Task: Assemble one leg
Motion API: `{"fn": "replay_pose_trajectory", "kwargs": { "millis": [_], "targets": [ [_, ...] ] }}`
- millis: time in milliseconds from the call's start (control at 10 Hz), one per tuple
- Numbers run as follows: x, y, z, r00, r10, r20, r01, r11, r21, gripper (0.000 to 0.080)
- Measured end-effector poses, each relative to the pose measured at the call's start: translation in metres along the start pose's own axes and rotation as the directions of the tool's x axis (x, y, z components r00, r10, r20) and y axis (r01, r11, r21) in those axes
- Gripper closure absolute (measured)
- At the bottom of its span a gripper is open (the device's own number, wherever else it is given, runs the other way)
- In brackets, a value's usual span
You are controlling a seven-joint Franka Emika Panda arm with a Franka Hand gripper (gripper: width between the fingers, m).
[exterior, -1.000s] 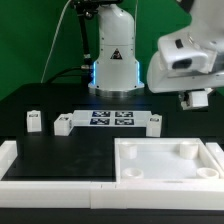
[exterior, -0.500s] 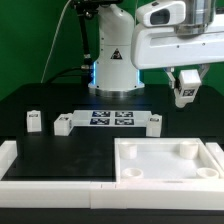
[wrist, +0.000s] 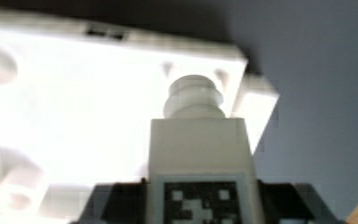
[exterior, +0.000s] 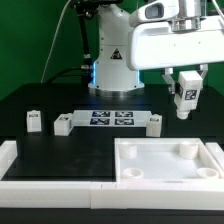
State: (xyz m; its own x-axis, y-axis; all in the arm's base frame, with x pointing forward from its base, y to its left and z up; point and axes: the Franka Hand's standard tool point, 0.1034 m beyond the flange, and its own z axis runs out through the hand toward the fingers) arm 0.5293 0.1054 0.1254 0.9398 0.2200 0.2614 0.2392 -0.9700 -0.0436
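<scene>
My gripper is shut on a white leg and holds it in the air above the far right part of the large white panel. The leg's tag faces the camera. In the wrist view the held leg sits between the dark fingers, its tag near the jaws and its round peg pointing at the panel below. Three more legs stand on the black table: one at the exterior view's left, and one at each end of the marker board.
The marker board lies in the middle of the table. A white raised border runs along the front and left edges. The robot base stands behind the board. The panel has raised round corner sockets.
The arm has shifted slightly to the exterior view's left and is still moving. The held leg, blurred and half hidden before, now hangs upright and a little higher over the panel.
</scene>
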Motion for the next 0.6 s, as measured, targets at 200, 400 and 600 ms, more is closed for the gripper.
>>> {"fn": "replay_pose_trajectory", "kwargs": {
  "millis": [200,400,600],
  "targets": [
    [0.045,0.006,0.001,0.997,-0.067,-0.028,0.067,0.998,0.007,0.0512],
    [0.065,0.016,0.006,0.997,-0.077,-0.011,0.077,0.997,0.021,0.0512],
    [0.066,0.018,0.007,0.994,-0.079,-0.074,0.079,0.997,0.001,0.0512]
  ]
}}
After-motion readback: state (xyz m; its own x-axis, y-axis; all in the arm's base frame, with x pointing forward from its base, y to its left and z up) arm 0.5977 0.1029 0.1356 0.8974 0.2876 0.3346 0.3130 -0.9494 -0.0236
